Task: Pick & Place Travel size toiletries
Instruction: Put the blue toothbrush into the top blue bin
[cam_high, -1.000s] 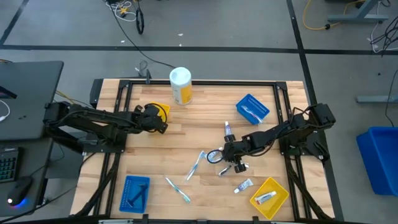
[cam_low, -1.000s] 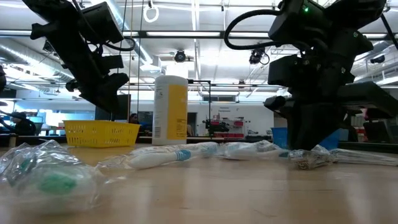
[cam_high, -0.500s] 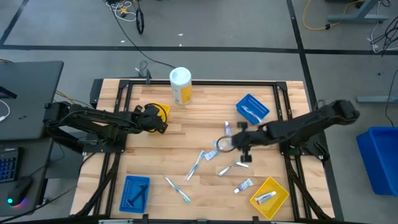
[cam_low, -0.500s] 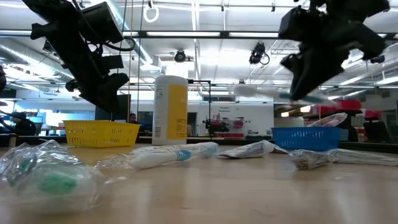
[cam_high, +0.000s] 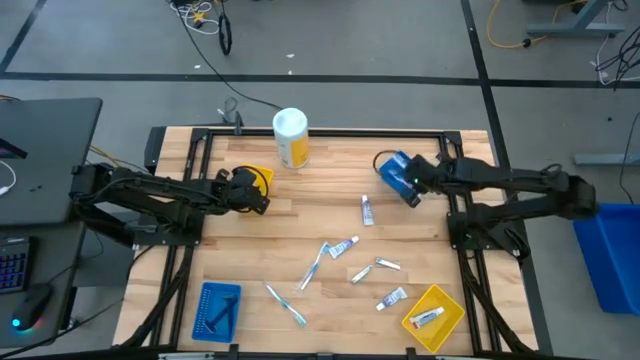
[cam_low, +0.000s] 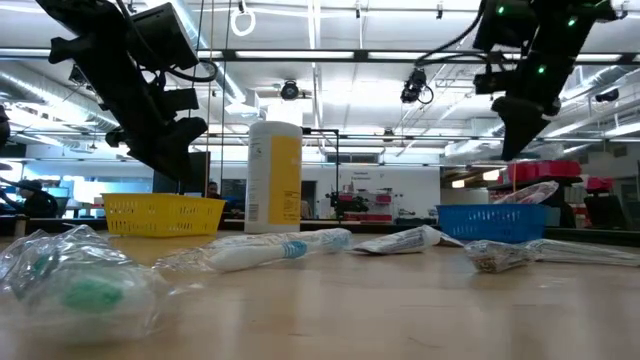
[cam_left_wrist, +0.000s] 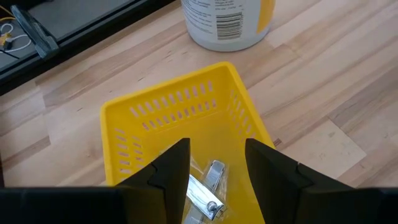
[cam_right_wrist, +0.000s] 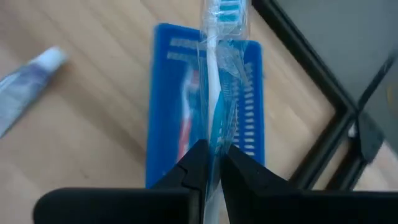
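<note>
My right gripper (cam_high: 408, 180) is shut on a white and blue toothbrush (cam_right_wrist: 214, 74) in clear wrap. It hangs above the blue tray (cam_high: 398, 172) at the table's far right, and the low view shows it high over that blue tray (cam_low: 490, 222). My left gripper (cam_left_wrist: 214, 163) is open and waits above the yellow tray (cam_left_wrist: 180, 112) at the far left. A wrapped item (cam_left_wrist: 208, 186) lies in that tray. More toiletries lie flat on the table's middle: small tubes (cam_high: 367, 210) (cam_high: 342, 247) (cam_high: 392, 298) and toothbrushes (cam_high: 314, 265) (cam_high: 287, 304). My right gripper pinches the wrapped toothbrush by its handle (cam_right_wrist: 211, 134) between the two fingers (cam_right_wrist: 194, 163). The bristle end (cam_right_wrist: 225, 12) sticks out past the fingertips. The fingers slant in from the table's right side and above. The toothbrush is lifted clear over the blue tray.
A big yellow canister with a white lid (cam_high: 291, 138) stands at the far edge. A second blue tray (cam_high: 216, 310) sits near left. A second yellow tray (cam_high: 434, 318) holding a tube sits near right. Black frame rails (cam_high: 455, 190) run along the table's sides.
My right gripper has risen from the table's middle with the wrapped toothbrush. It has swung toward the far right edge and now stands over the blue tray. The toothbrush is lifted clear of the table. The other toiletries lie where they were.
</note>
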